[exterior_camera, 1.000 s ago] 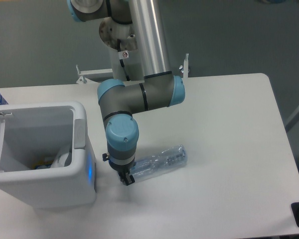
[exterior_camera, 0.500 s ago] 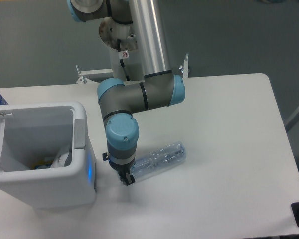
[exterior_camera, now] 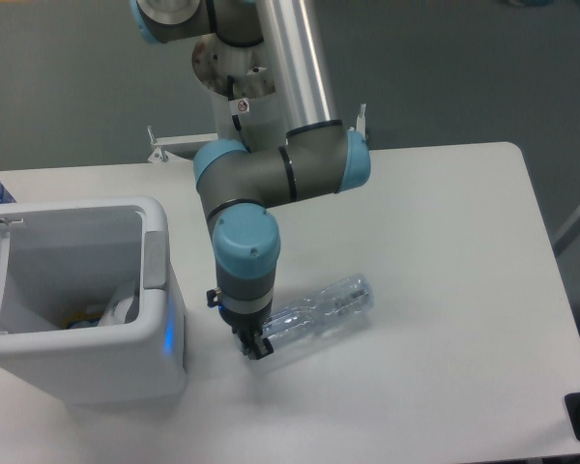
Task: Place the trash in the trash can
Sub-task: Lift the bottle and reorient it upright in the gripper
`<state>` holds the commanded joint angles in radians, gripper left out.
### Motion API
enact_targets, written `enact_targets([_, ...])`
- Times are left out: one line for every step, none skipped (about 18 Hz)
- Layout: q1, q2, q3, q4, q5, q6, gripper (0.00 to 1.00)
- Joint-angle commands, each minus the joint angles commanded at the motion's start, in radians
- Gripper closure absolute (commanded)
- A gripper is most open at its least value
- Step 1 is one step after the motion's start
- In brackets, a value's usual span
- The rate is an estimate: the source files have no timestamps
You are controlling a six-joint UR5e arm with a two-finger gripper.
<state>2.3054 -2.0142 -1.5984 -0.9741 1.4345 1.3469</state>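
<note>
The bottle, centre frame, is held at one end by the end effector; it could be levered loose by its overhanging length.

The robot arm is built from a thick, polished silver tube joined to fat dark grey cylindrical joints, each closed with a rounded pale blue cap. Near the top sits a round silver plate with small dark screw holes, and beside it a small white sticker carries a red mark, with a thin black cable running just below. The gripper at the tip is small, black and blocky.
</note>
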Motion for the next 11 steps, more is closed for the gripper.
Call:
enact_targets([0.020, 0.012, 0.000, 0.003, -0.031, -0.015, 0.64])
enact_targets([0.041, 0.029, 0.000, 0.005, -0.066, -0.032, 0.64])
enact_targets([0.058, 0.041, 0.005, 0.005, -0.103, -0.044, 0.64])
enact_targets([0.077, 0.052, 0.011, 0.005, -0.133, -0.051, 0.64])
enact_targets([0.091, 0.058, 0.020, 0.006, -0.161, -0.055, 0.64])
enact_targets([0.100, 0.060, 0.035, 0.006, -0.184, -0.077, 0.64])
enact_targets([0.106, 0.060, 0.052, 0.005, -0.201, -0.104, 0.64])
enact_targets([0.109, 0.060, 0.064, 0.006, -0.216, -0.124, 0.64])
enact_targets([0.115, 0.060, 0.077, 0.006, -0.232, -0.130, 0.64])
enact_targets([0.120, 0.060, 0.080, 0.006, -0.241, -0.132, 0.64])
enact_targets([0.126, 0.063, 0.083, 0.006, -0.244, -0.138, 0.64])
